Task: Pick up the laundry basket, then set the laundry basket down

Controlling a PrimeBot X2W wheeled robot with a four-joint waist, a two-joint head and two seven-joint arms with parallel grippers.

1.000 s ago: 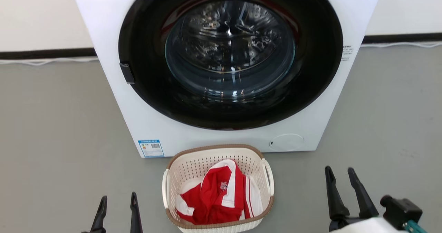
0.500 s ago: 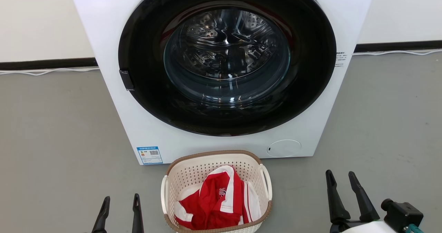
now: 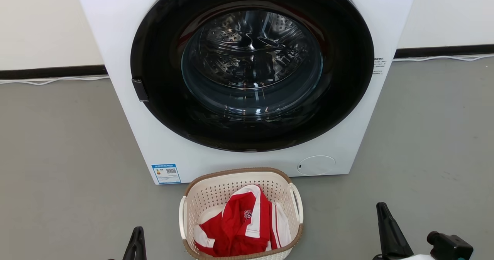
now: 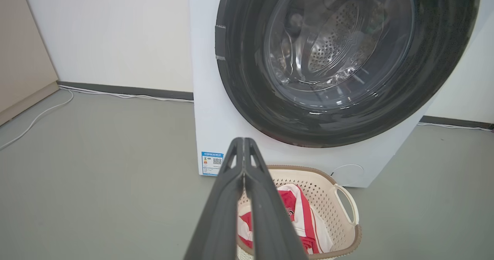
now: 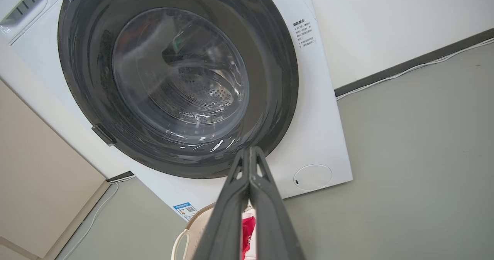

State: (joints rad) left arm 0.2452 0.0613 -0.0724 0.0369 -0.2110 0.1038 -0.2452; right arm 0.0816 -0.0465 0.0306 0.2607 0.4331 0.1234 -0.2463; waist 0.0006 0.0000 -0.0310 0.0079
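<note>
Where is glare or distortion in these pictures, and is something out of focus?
Head view: white glare streaks on the washing machine's door glass; laundry basket sharp. Left wrist view: the round door looks stretched; left claw slightly blurred near the lens. Right wrist view: scene tilted, reflections on the glass, right claw blurred.

Three cameras, all facing the washing machine (image 3: 231, 163) front.
My head view looks down from close, laundry basket (image 3: 216, 192) at 6 o'clock; left wrist sits low, basket at 5 o'clock; right wrist, rolled, looks ahead and somewhat down, basket at 7 o'clock. All share the door (image 3: 347, 78).
</note>
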